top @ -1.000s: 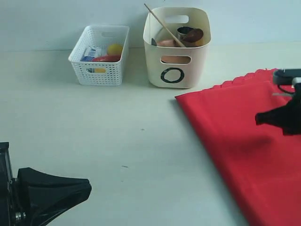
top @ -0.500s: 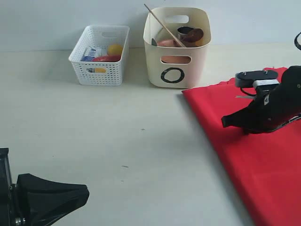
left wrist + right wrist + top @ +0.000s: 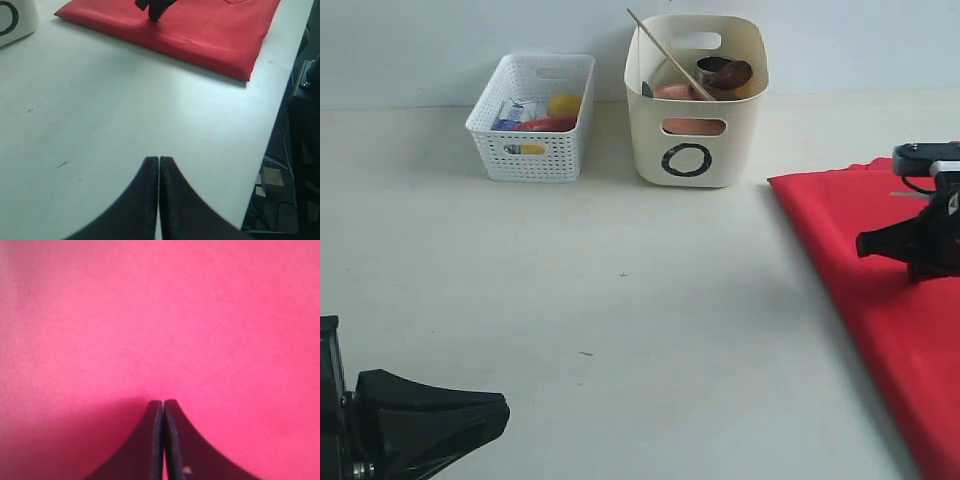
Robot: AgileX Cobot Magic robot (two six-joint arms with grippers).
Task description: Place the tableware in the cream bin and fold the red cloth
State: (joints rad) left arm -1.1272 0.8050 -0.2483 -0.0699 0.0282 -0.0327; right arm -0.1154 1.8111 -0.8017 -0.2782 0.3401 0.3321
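The cream bin (image 3: 695, 150) stands at the back with the tableware inside: a chopstick (image 3: 665, 52) sticks out at a slant, and a steel cup (image 3: 712, 68) and dark spoon (image 3: 735, 73) show above the rim. The red cloth (image 3: 880, 300) lies flat at the right, folded into a rectangle (image 3: 200, 30). My right gripper (image 3: 865, 243) is shut, its tips down on the cloth (image 3: 160, 315), with no fabric seen between the fingers (image 3: 155, 420). My left gripper (image 3: 159, 159) is shut and holds nothing, well above bare table at the front left (image 3: 500, 408).
A white lattice basket (image 3: 535, 150) with food and a carton stands left of the cream bin. In the left wrist view the table's edge (image 3: 280, 100) runs close beside the cloth, and a corner of the bin (image 3: 15, 20) shows.
The cloth's near-left edge has shifted right, away from the bin, along with the right gripper, which swung left and then back right. The left gripper has stayed put.
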